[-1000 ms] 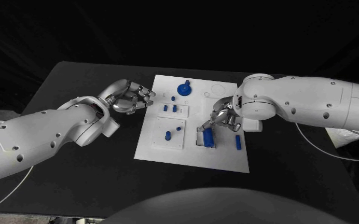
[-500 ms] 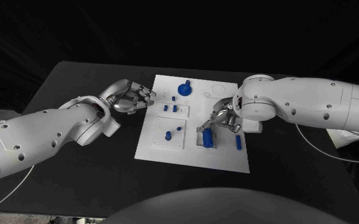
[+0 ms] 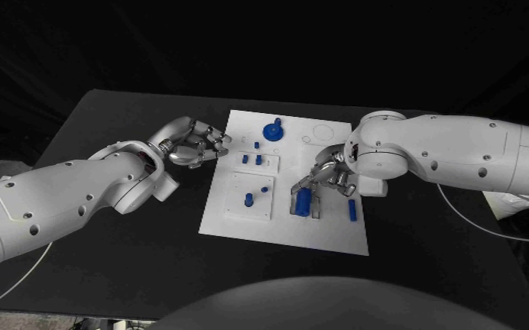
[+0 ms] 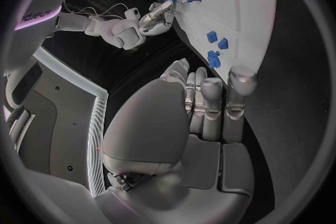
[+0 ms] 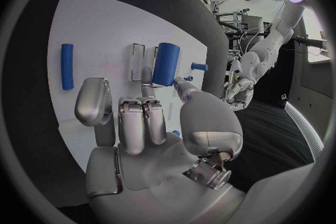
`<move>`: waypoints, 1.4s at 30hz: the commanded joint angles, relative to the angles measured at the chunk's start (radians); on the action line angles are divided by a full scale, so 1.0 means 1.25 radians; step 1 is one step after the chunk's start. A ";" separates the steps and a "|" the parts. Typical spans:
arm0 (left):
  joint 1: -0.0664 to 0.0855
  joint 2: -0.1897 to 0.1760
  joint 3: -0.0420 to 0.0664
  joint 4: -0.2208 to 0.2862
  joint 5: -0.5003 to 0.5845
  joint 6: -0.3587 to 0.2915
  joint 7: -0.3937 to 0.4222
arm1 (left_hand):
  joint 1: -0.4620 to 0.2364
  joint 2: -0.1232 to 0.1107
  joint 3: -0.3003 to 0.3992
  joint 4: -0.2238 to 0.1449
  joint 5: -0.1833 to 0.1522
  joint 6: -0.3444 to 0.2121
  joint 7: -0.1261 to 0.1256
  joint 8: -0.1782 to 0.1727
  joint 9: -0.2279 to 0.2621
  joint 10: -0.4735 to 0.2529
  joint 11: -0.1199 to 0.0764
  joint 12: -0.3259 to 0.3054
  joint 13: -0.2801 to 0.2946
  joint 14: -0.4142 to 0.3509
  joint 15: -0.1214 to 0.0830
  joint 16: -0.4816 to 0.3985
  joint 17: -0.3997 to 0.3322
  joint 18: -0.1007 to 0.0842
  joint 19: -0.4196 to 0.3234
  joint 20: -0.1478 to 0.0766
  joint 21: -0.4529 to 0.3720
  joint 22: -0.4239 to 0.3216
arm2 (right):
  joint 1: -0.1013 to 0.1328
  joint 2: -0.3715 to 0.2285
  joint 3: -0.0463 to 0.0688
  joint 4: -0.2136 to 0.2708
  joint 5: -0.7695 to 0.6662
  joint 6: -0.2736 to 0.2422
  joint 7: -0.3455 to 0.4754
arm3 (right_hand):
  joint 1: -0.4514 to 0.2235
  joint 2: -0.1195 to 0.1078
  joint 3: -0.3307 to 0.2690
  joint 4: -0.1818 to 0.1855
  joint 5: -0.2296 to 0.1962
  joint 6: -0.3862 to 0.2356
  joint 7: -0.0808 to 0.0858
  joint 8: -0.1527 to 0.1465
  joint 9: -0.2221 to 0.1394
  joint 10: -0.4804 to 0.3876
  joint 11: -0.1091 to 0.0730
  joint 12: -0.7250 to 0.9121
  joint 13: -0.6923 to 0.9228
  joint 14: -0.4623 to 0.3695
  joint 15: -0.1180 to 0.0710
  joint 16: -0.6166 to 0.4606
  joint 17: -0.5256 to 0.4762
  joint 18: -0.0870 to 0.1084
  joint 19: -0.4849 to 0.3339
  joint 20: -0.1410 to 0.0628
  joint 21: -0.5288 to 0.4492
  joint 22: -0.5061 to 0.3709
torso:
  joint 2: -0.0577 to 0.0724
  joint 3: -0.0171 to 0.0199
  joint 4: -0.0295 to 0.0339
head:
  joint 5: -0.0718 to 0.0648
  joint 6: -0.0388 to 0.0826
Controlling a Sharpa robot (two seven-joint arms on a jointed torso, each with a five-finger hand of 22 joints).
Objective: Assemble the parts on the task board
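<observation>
Since a second ago, the large blue cylinder has tilted slightly under my right hand, which pinches its top end over the task board; how deep it sits in its slot I cannot tell, the fingers hide that. Beside it, toward the board's right edge, a slim blue rod lies flat. My left hand hangs curled in on nothing just off the board's left edge. Open black counter surrounds the board.
</observation>
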 commanded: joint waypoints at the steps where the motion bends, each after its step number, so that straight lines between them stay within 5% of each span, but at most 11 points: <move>1: 0.000 0.002 0.001 0.001 0.004 0.014 -0.001 | 0.000 0.005 0.004 -0.001 0.004 -0.004 0.004 -0.004 -0.001 -0.003 0.003 0.003 -0.001 -0.007 0.001 -0.004 -0.001 0.014 -0.004 -0.001 -0.005 0.075 | -0.001 -0.001 -0.001 -0.001 -0.001 0.005 0.002 | -0.009 -0.002 -0.012 0.002 -0.023 -0.002 0.004 -0.005 -0.003 0.082 0.007 0.003 0.210 0.085 0.006 0.003 0.210 0.013 -0.001 0.002 -0.004 0.111 | 0.000 -0.0001 0.0001 | 0.000 0.000; 7: 0.000 0.003 0.001 0.001 0.004 0.015 -0.002 | 0.000 0.006 0.005 -0.001 0.005 -0.004 0.004 -0.004 -0.001 -0.003 0.003 0.003 -0.001 -0.007 0.001 -0.004 -0.002 0.014 -0.005 0.000 -0.006 0.074 | -0.001 -0.001 -0.001 -0.001 -0.001 0.007 0.002 | -0.018 -0.019 -0.043 0.011 -0.094 -0.008 0.008 -0.014 -0.009 0.082 0.010 0.003 0.210 0.085 0.009 0.003 0.210 0.013 0.000 0.004 -0.006 0.111 | 0.000 0.0000 -0.0001 | 0.001 0.000; 19: -0.005 0.003 0.001 -0.001 0.004 0.020 -0.004 | 0.001 0.006 0.005 -0.001 0.006 -0.004 0.004 -0.004 -0.001 -0.003 0.003 0.004 -0.001 -0.008 0.001 -0.005 -0.003 0.014 -0.005 0.000 -0.007 0.074 | -0.002 -0.006 -0.001 0.001 0.001 -0.007 0.012 | -0.041 -0.068 -0.132 0.047 -0.102 -0.050 0.021 -0.036 -0.020 0.082 0.021 0.003 0.210 0.085 0.017 0.003 0.210 0.012 0.002 0.010 -0.004 0.113 | 0.000 0.0000 0.0001 | 0.002 0.000; 26: -0.006 0.002 0.001 -0.001 0.004 0.020 -0.003 | 0.001 0.006 0.005 -0.001 0.006 -0.005 0.004 -0.004 -0.001 -0.002 0.003 0.004 -0.001 -0.008 0.001 -0.005 -0.003 0.015 -0.006 0.000 -0.009 0.074 | -0.002 -0.020 0.000 0.012 0.012 -0.046 0.033 | -0.031 -0.065 -0.157 0.061 -0.101 -0.062 0.024 -0.033 -0.013 0.082 0.024 0.003 0.210 0.085 0.020 0.003 0.210 0.011 0.005 0.013 0.002 0.115 | 0.000 0.0006 0.0000 | 0.005 0.000; 31: -0.006 0.000 0.001 0.001 0.004 0.019 0.001 | 0.001 0.006 0.006 -0.001 0.007 -0.005 0.004 -0.004 -0.001 -0.002 0.003 0.004 -0.001 -0.008 0.001 -0.005 -0.004 0.015 -0.006 0.000 -0.010 0.074 | -0.002 -0.052 0.000 0.044 0.008 -0.106 0.104 | 0.018 -0.042 -0.178 0.063 -0.093 -0.071 0.019 0.017 0.031 0.082 0.020 0.003 0.210 0.085 0.017 0.003 0.210 0.007 0.018 0.012 0.026 0.121 | 0.000 0.0023 0.0010 | 0.011 0.000; 33: -0.006 -0.003 0.001 0.002 0.004 0.018 0.005 | 0.001 0.006 0.006 -0.001 0.007 -0.005 0.004 -0.004 -0.001 -0.002 0.003 0.004 -0.001 -0.008 0.001 -0.005 -0.004 0.015 -0.006 0.000 -0.010 0.074 | -0.002 -0.073 0.000 0.067 -0.010 -0.141 0.160 | 0.059 -0.030 -0.176 0.049 -0.028 -0.078 0.015 0.047 0.059 0.082 0.017 0.003 0.210 0.085 0.015 0.003 0.210 0.001 0.032 0.009 0.056 0.129 | 0.001 0.0026 0.0005 | 0.013 0.000; 37: -0.006 -0.010 0.001 0.006 0.004 0.009 0.018 | 0.005 0.007 0.009 -0.002 0.010 -0.002 0.006 -0.003 0.000 0.002 0.001 0.008 0.000 -0.008 0.001 -0.004 -0.003 0.015 -0.004 0.000 -0.008 0.075 | -0.003 -0.117 0.000 0.117 -0.095 -0.218 0.292 | 0.160 -0.016 -0.156 0.005 0.239 -0.140 0.018 0.112 0.138 0.082 0.024 0.003 0.210 0.085 0.015 0.003 0.210 -0.010 0.051 0.009 0.110 0.142 | 0.002 0.0030 -0.0007 | 0.017 0.000; 40: -0.006 -0.016 0.001 0.009 0.006 0.001 0.026 | 0.005 0.008 0.009 -0.002 0.011 -0.001 0.007 -0.002 0.000 0.003 0.001 0.009 0.000 -0.007 0.001 -0.003 -0.001 0.014 -0.004 0.000 -0.007 0.075 | -0.010 -0.146 -0.001 0.151 -0.170 -0.260 0.368 | 0.227 -0.005 -0.136 -0.023 0.352 -0.224 0.036 0.147 0.189 0.082 0.030 0.003 0.210 0.085 0.027 0.003 0.210 -0.011 0.045 0.017 0.116 0.143 | 0.003 0.0035 -0.0036 | 0.021 0.000; 42: -0.006 -0.020 0.001 0.011 0.007 -0.002 0.030 | 0.006 0.009 0.010 -0.002 0.011 0.000 0.007 -0.002 0.000 0.003 0.001 0.009 0.000 -0.006 0.000 -0.002 0.000 0.014 -0.003 0.000 -0.007 0.075 | -0.021 -0.168 -0.001 0.175 -0.229 -0.293 0.416 | 0.264 -0.002 -0.132 -0.030 0.369 -0.313 0.042 0.186 0.237 0.082 0.037 0.003 0.210 0.085 0.031 0.003 0.210 -0.007 0.029 0.022 0.106 0.139 | 0.004 0.0027 -0.0051 | 0.023 0.000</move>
